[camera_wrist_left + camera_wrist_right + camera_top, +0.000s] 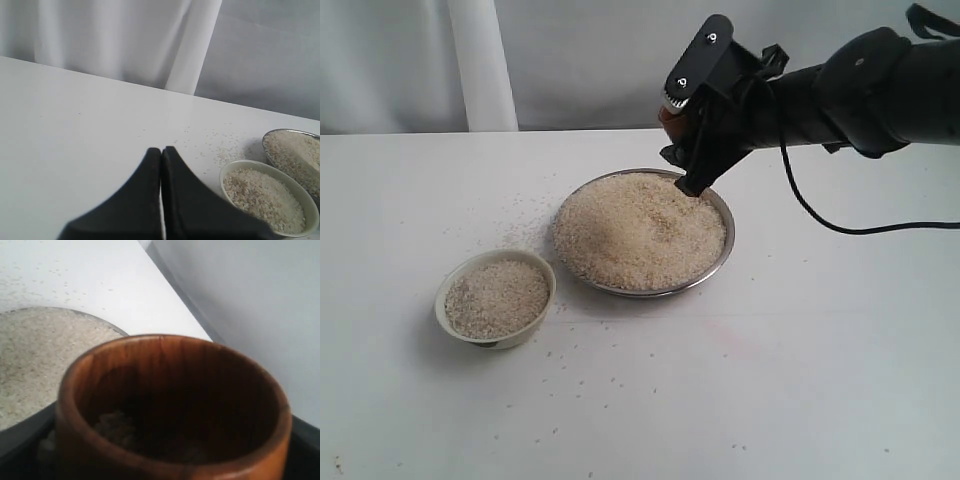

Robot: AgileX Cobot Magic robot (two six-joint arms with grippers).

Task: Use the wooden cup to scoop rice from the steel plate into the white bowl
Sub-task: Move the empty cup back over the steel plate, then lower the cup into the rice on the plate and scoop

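Only right wrist view shows rice (117, 427) inside wooden cup (150, 347), clasped by right tool (685, 130), left tool (161, 155) pinched closed, empty

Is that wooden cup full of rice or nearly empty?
Nearly empty: looking into the wooden cup, only a small clump of rice lies at its dark bottom.

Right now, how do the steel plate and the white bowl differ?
The plate is wide, shallow, shiny metal; the bowl is small, deeper, cream ceramic. The plate's rice is heaped above its rim; the bowl's rice sits below its rim. Both are round and stand on the table.
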